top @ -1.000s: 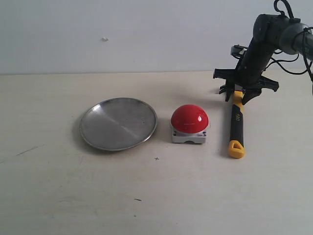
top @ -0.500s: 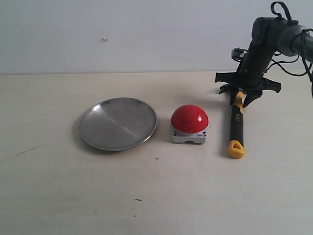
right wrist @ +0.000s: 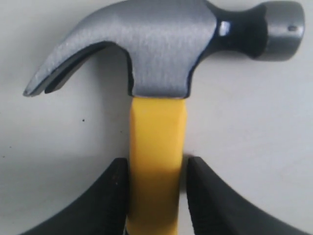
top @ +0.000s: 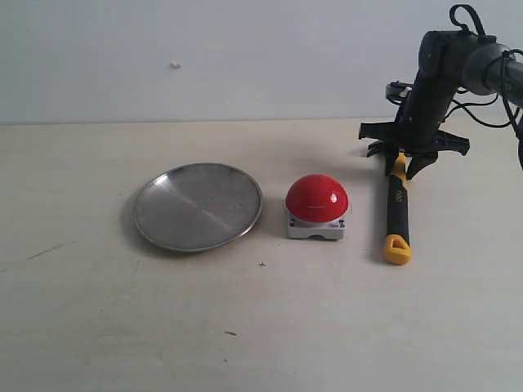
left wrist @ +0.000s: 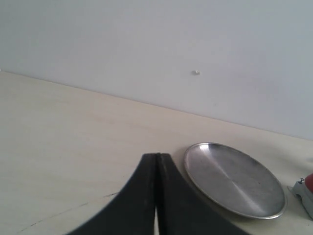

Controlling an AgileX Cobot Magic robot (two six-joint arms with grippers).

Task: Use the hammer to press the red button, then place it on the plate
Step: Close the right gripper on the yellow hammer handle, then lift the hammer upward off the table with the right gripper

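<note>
Hammer loop nudged rightward | right jaws clamp handle just below head | left jaws closed, empty

Right arm was arched in from the right edge, right gripper pointing straight down, jaws snug against both sides of the hammer. Left gripper had its jaws pressed flat together.

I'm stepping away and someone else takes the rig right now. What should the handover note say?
Left gripper: shut, holding nothing.
Right gripper: jaws flank the handle of the hammer, just below its head; firm grip unclear.
Hammer lies flat on the table, right of the red button in the exterior view; plate holds nothing.
Done: reach to the hammer. Left: lift it, press the button, set it on the plate.
</note>
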